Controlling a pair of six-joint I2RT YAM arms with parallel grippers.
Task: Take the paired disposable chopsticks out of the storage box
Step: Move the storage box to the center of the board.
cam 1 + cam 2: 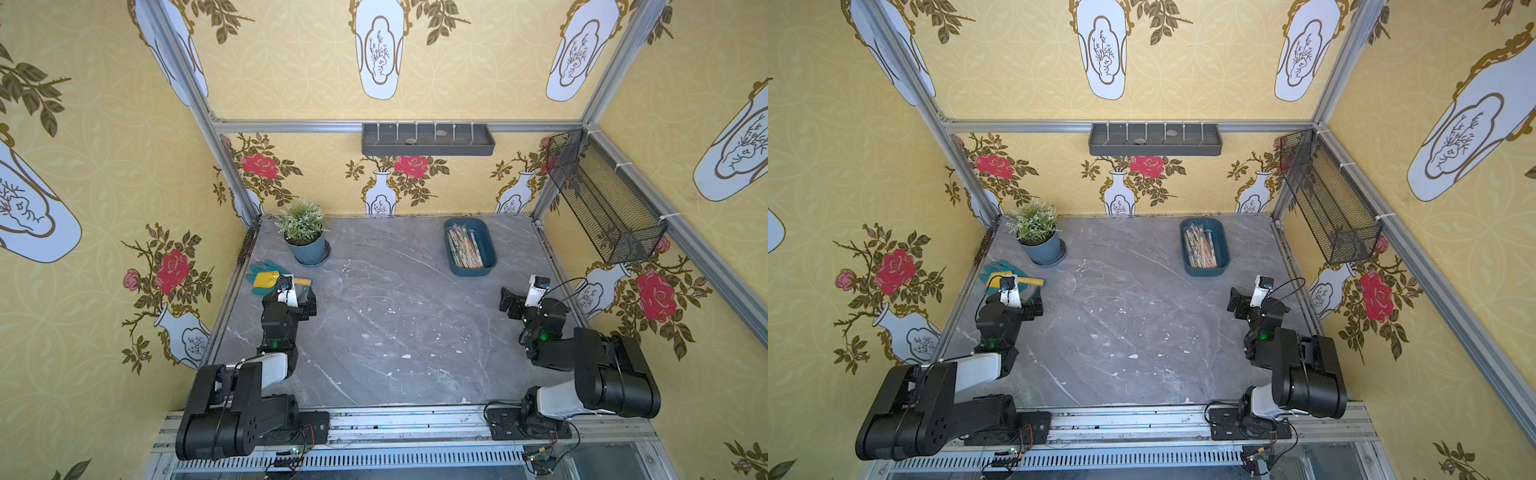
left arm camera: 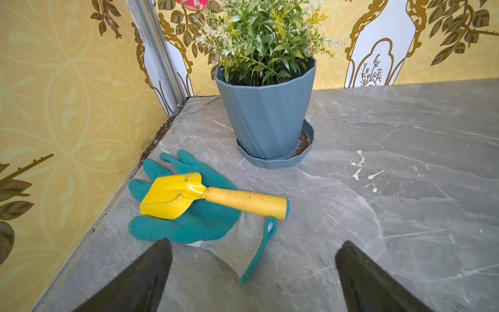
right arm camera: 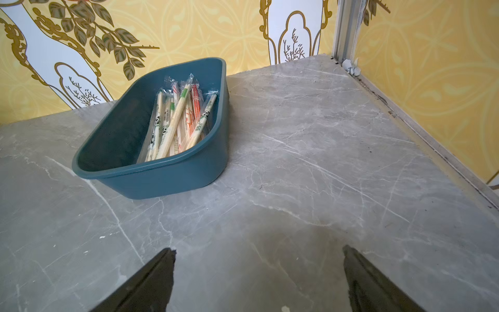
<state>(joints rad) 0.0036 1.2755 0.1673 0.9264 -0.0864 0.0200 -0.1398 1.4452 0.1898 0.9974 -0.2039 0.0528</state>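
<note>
Where chopsticks [image 3: 172, 127] overlap, lower pairs hidden

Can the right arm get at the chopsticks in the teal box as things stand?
Probably yes: the right claw is open and empty, only bare tabletop lies between it and the storage box, and the chopsticks lie uncovered inside.
</note>
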